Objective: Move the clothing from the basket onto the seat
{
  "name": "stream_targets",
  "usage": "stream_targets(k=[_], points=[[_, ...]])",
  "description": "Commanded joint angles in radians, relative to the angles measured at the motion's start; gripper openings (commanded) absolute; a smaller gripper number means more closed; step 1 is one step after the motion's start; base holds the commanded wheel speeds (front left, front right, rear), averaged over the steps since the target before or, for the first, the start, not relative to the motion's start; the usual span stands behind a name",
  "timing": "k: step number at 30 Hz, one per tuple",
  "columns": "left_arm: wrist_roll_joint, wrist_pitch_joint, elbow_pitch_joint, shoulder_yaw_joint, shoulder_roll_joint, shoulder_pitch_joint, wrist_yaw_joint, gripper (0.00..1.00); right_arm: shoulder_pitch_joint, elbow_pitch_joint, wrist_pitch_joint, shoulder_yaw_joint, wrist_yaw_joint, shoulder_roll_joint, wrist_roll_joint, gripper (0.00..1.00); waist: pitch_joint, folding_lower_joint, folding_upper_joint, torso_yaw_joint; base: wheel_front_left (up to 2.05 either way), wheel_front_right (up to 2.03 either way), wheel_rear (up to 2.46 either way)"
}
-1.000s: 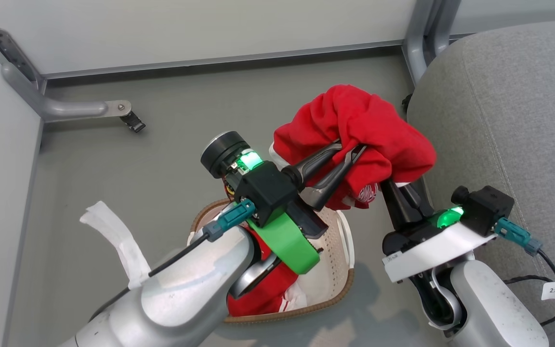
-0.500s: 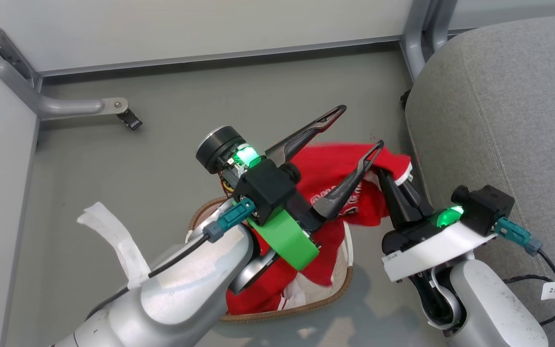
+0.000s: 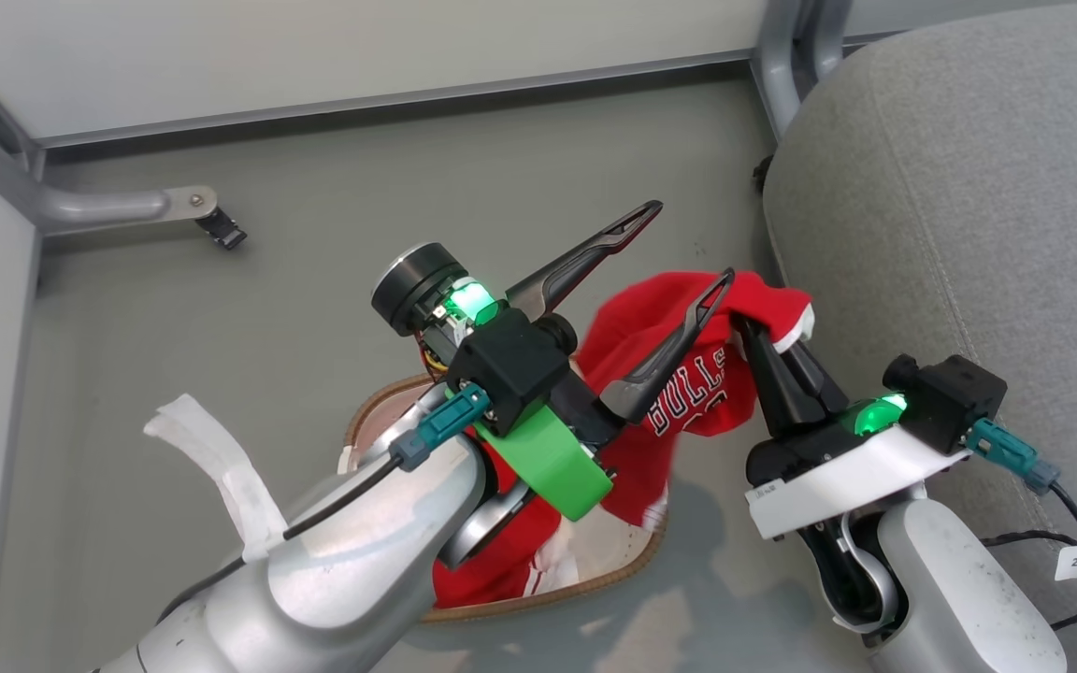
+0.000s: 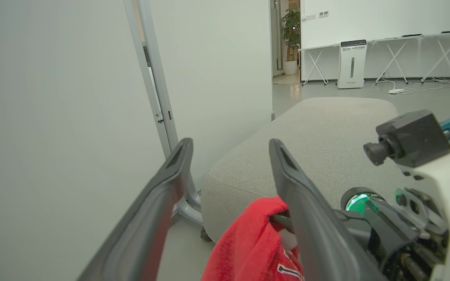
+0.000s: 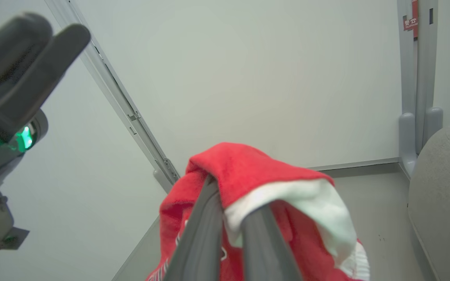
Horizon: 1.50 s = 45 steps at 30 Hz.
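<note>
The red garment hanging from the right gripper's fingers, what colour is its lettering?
White, on the soft bright red fabric garment, clearest in the head view.

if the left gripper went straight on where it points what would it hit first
Probably the rounded end of the seat, ahead of the open left gripper; the clothing hangs below that line. It may skim past to the white partition panel: depth is unclear.
</note>
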Motion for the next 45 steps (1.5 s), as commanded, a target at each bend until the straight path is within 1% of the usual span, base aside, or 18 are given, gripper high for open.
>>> stream_targets(k=[1,15,22,27,35,45], points=[[0.003,-0.004,0.003,-0.001,0.006,-0.013,0.001,1.00,-0.004,-0.007,-0.002,-0.008,0.000,0.001,-0.011,0.00,0.014,0.0000,0.0000,-0.021,0.00,0.00,0.00],[0.023,0.013,0.031,-0.031,0.025,-0.032,-0.010,1.00,0.005,-0.050,-0.002,-0.090,0.000,0.020,-0.064,0.00,0.080,0.0000,0.0000,-0.160,0.00,0.00,0.00],[0.024,0.025,0.052,-0.042,0.037,-0.038,-0.014,1.00,0.018,-0.079,-0.002,-0.155,0.000,0.022,-0.091,0.00,0.108,0.0000,0.0000,-0.228,0.00,0.00,0.00],[0.024,0.053,0.064,-0.050,0.046,-0.051,-0.013,1.00,0.022,-0.100,-0.002,-0.202,0.000,0.024,-0.099,0.00,0.137,0.0000,0.0000,-0.269,0.00,0.00,0.00],[0.031,0.099,0.089,-0.069,0.056,-0.068,-0.009,1.00,0.035,-0.117,-0.002,-0.252,0.000,0.024,-0.116,0.00,0.160,0.0000,0.0000,-0.305,0.00,0.00,0.00],[0.019,0.102,0.091,-0.071,0.058,-0.065,0.001,1.00,0.030,-0.129,-0.002,-0.267,0.000,0.022,-0.140,0.00,0.163,0.0000,0.0000,-0.306,0.00,0.00,0.00]])
